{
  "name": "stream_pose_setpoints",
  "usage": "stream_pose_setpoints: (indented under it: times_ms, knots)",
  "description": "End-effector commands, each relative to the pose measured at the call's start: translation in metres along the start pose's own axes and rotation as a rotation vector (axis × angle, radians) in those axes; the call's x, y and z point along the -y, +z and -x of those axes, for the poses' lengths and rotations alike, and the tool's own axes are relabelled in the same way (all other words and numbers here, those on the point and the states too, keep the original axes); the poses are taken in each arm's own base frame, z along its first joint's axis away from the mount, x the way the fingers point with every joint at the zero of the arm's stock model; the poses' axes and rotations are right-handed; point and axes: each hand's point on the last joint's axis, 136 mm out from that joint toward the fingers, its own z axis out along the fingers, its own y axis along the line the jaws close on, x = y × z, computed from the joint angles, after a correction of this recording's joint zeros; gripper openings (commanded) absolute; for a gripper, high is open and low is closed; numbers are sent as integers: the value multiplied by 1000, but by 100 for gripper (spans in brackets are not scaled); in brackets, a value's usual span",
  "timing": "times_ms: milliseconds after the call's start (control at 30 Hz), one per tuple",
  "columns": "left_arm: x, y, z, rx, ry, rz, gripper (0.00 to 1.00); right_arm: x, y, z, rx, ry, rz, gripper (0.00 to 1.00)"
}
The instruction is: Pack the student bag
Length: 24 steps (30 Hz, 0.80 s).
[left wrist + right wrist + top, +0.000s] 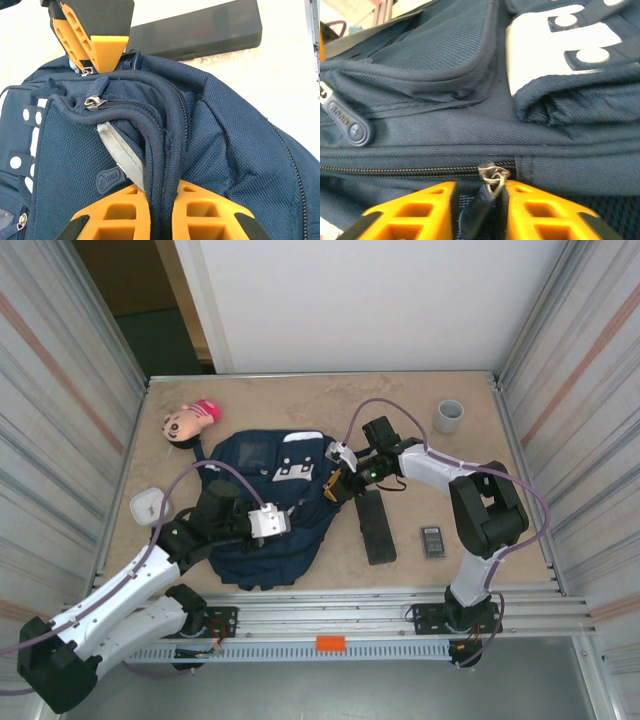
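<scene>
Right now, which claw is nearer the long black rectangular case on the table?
Right. The right claw pinches a zipper pull at the edge of the navy blue fabric backpack, close beside the black case. The left claw clamps the backpack seam mid-bag, farther away.

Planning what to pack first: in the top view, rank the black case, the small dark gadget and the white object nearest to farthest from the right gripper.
1. black case, just right of the right gripper.
2. small dark gadget, farther right.
3. white object, far left, beyond the student bag.
</scene>
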Motion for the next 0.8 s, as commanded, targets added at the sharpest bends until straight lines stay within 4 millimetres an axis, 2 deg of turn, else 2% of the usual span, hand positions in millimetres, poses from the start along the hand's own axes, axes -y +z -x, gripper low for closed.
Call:
stream_pose_setpoints:
  times_ms: [0,33,167,267,400,533,600,767]
  knots:
    - [-29,-7,32,102,33,108,0,3,-4,4,2,33,-36,6]
    - [-32,-6,29,85,31,120,0,1,-7,5,5,29,-45,1]
    - [-43,-3,22,34,19,168,0,-9,-17,11,35,23,-69,0]
    - [-52,0,18,-10,8,215,0,-23,-22,16,59,14,-68,0]
    - [-67,3,20,-47,-29,284,0,-52,-20,20,66,2,-34,0]
    - [-75,9,30,-11,-87,304,0,-79,-18,24,89,10,-4,0]
    - [-79,15,32,-1,-106,314,0,-86,-20,26,94,56,-17,0]
    - [-85,33,34,-27,-145,330,5,-92,-32,34,191,309,-50,0]
